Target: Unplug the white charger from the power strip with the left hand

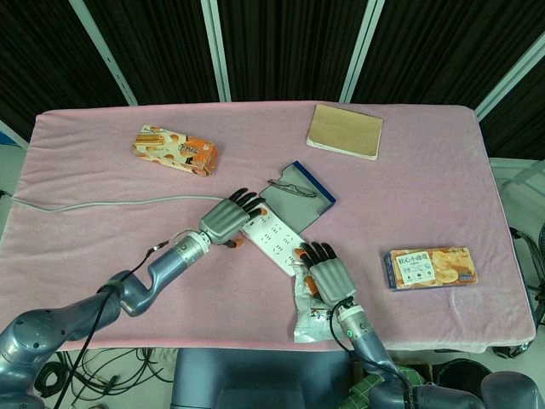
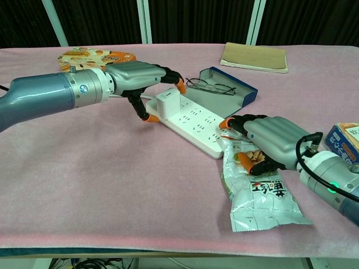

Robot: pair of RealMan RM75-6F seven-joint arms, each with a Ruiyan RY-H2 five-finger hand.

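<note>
The white charger [image 2: 168,103] sits plugged upright into the far left end of the power strip [image 2: 196,124], which lies slantwise near the middle of the pink table [image 2: 112,185]. The left hand [image 2: 140,78] hovers right at it, fingers spread and arched over the plug with the thumb hanging down on the near side, not yet closed on anything; the step in hand looks like the final reach before the grasp. Next the fingers need to close on the charger's two flat sides and pull straight up, away from the strip. The right hand [image 2: 268,140] lies with fingers curled at the strip's near end, its fingertips against it and partly over a snack bag [image 2: 259,193]; it seems to be steadying the strip, though a firm grip cannot be told. Just behind the strip lies an open glasses case [image 2: 235,89] with glasses [image 2: 208,86], close enough to limit room at the back, so lifting upward is the free direction. A snack box [image 1: 174,150], a notebook [image 1: 345,130] and another box [image 1: 430,268] lie well apart, and the table's edges are far off.
</note>
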